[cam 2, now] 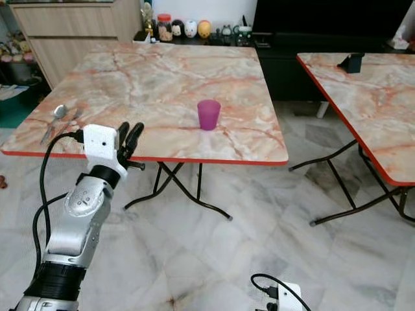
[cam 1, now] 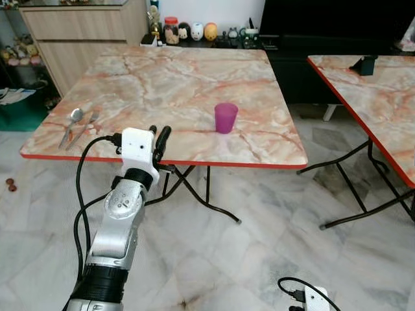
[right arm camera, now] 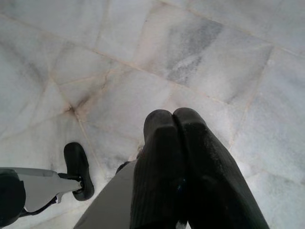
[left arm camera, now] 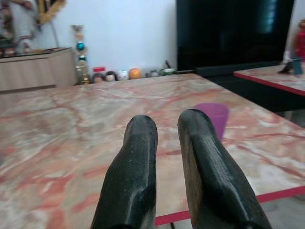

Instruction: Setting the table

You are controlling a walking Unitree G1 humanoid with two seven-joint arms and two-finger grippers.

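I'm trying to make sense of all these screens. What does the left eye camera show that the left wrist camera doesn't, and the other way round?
Left eye view alone: a metal spoon and fork at the table's near left corner, the silver left arm, the marble floor.

Left wrist view alone: a close look along the left gripper, its fingers slightly parted at the table's near edge.

Both: the marble-patterned, red-edged folding table, the translucent purple plastic cup, the row of small figurines by the wall, and a second table.
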